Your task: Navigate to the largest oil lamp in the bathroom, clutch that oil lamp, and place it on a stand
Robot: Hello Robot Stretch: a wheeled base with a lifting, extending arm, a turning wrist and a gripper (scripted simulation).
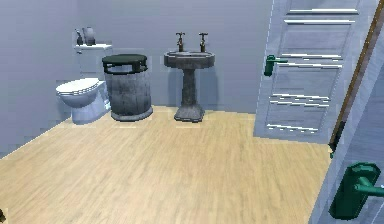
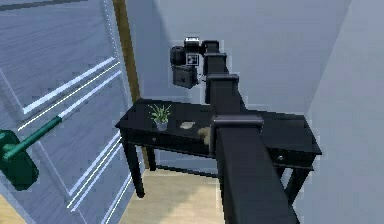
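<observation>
Two small dark things (image 1: 85,37) stand on the tank of a white toilet (image 1: 82,98) at the forward view's far left; they are too small to name. In the arm side view my arm (image 2: 235,130) rises as a dark bar over a black side table (image 2: 275,135). The gripper (image 2: 182,72) sits at its far end, left of the two white squares, with bare blue wall behind it, and it holds nothing.
A dark round bin (image 1: 128,85) and a pedestal sink (image 1: 189,62) stand right of the toilet. A panelled door (image 1: 305,70) with a green handle (image 1: 268,66) is at the right. The table carries a small potted plant (image 2: 160,115) and a small pale object (image 2: 187,125). Wood floor lies ahead.
</observation>
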